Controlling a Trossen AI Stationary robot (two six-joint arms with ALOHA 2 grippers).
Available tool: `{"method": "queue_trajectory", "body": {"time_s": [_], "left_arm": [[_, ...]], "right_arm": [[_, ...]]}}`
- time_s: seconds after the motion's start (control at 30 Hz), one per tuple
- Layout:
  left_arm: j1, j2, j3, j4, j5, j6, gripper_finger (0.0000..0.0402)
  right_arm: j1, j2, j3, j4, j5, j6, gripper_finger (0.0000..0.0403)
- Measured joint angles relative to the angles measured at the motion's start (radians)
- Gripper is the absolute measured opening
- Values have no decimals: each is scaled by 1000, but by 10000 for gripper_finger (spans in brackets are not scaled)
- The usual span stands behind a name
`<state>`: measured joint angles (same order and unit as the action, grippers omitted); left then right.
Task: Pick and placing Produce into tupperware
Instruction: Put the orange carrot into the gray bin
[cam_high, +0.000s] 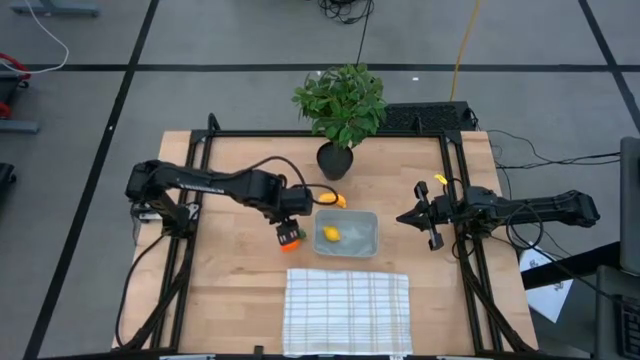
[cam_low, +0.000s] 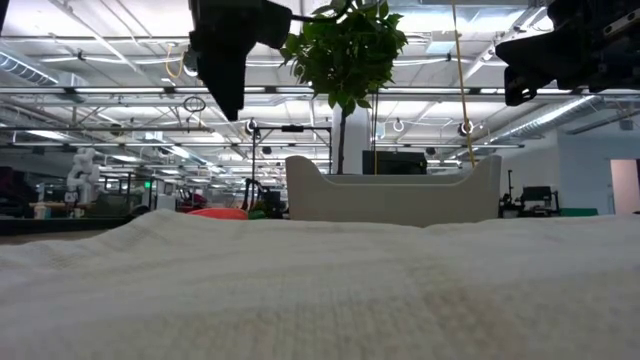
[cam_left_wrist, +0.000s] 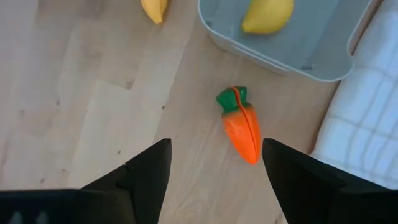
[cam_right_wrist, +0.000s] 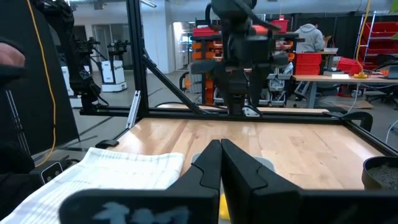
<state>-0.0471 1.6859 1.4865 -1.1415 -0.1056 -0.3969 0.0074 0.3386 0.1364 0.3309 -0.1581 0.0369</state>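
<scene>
1. Carrot (cam_left_wrist: 242, 125) time — my left gripper (cam_left_wrist: 214, 165) hangs right above it with the fingers spread wide, nothing in them. The carrot lies on the bare wood just beside the tupperware (cam_high: 366, 243), on the side facing my left arm, green top pointing toward the container.

2. So I'd say I'm at the reach-and-grab step for the carrot. Next move probably calls for dropping straight down so the fingers straddle its body, maybe shifting a touch sideways first since it sits nearer one finger than the other, then closing.

3. Tupperware contents: the lemon (cam_high: 331, 235) is in there, resting on the floor of it. Nothing else inside that I can see.

4. The banana (cam_high: 339, 200) isn't in yet — it's on the table near the container's far edge, close to the potted plant (cam_high: 342, 105).

5. My right gripper (cam_high: 430, 216) waits off to the other side of the tupperware, well apart from it, fingers pressed together and empty.

6. The checked cloth (cam_high: 347, 310) lies at the near edge of the table, close to the container, with nothing on it.
</scene>
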Motion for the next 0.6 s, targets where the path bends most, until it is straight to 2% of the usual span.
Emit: {"method": "queue_trajectory", "body": {"time_s": [0.6], "left_arm": [[1, 0, -251, 231, 9, -7, 257]], "right_arm": [[0, 0, 0, -9, 0, 0, 0]]}}
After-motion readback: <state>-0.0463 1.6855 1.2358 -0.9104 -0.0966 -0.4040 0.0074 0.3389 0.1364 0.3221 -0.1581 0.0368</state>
